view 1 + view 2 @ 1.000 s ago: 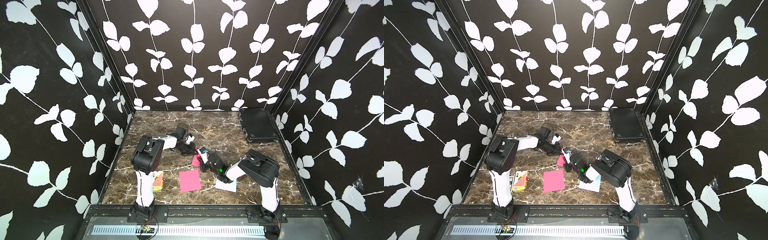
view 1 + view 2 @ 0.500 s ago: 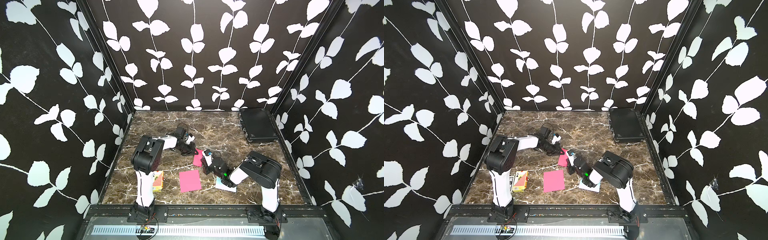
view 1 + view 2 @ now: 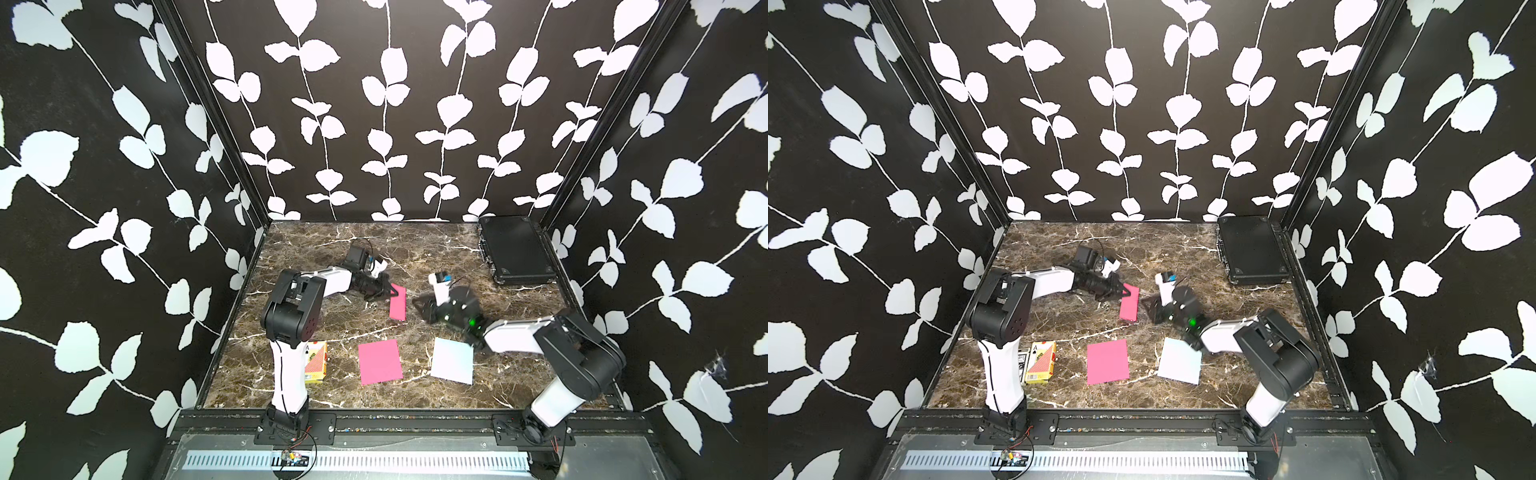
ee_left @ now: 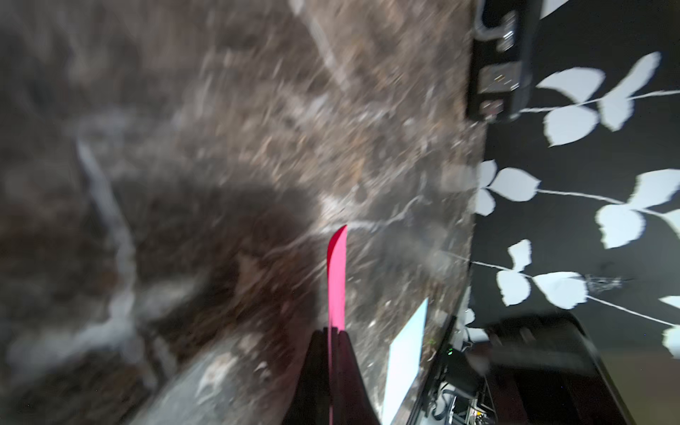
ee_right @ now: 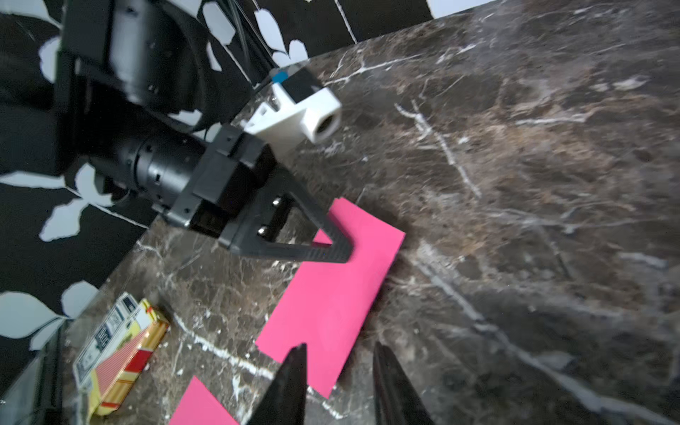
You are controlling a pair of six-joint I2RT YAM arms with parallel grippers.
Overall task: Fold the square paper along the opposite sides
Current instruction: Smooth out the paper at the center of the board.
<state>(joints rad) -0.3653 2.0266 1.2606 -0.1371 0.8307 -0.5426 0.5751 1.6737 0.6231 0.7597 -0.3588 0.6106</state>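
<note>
Folded paper, edge-on L wrist, face-on R

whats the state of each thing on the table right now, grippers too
left gripper: shut on a corner of the folded pink paper
right gripper: open, holding nothing
folded pink paper: folded in half, held by one corner
flat pink paper: unfolded, lying flat
white paper: unfolded, lying flat
card box: lying flat
black case: closed

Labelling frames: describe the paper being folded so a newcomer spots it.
On the marble table, look at its middle. The narrow folded pink paper there is pinched by the left gripper; the full pink sheet and pale blue sheet nearer the front lie flat, unheld.
</note>
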